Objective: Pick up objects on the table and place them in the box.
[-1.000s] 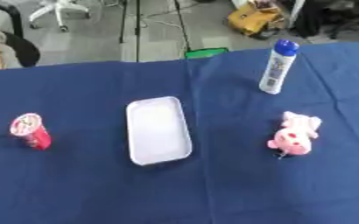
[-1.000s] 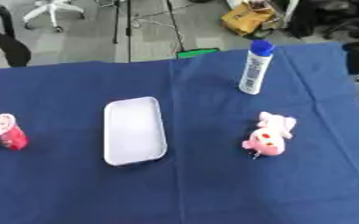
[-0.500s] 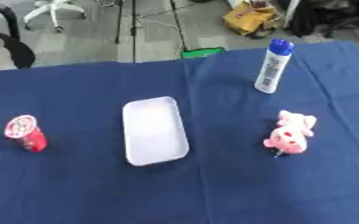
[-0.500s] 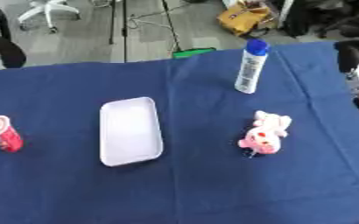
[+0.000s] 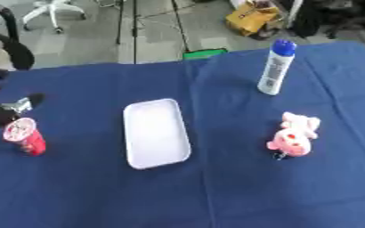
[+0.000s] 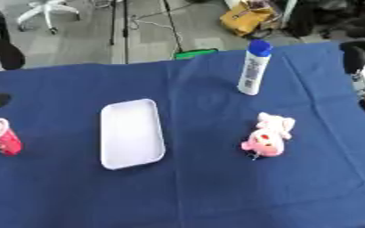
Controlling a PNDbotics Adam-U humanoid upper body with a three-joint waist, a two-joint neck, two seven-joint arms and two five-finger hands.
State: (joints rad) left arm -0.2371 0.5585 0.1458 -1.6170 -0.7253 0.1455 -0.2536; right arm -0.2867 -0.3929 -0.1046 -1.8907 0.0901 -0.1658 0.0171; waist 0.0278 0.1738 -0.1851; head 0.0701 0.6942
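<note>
A shallow white box (image 5: pixel 156 132) lies in the middle of the blue table. Left of it stands a red can (image 5: pixel 25 136) with a pale top. My left hand (image 5: pixel 5 113) comes in from the left edge just above the can, apart from it, its dark fingers held out straight. A pink plush toy (image 5: pixel 294 135) lies right of the box. A white bottle with a blue cap (image 5: pixel 274 67) stands upright behind the toy. My right hand (image 6: pixel 362 73) shows at the right edge, level with the bottle, too blurred to read.
The blue cloth (image 5: pixel 216 196) covers the whole table. Beyond the far edge are a green item (image 5: pixel 204 54), a stand's legs, an office chair (image 5: pixel 51 8) and a yellow box (image 5: pixel 254 18) on the floor.
My left hand has come into view at the left edge beside the red can. The camera has shifted a little. The objects on the table have not moved.
</note>
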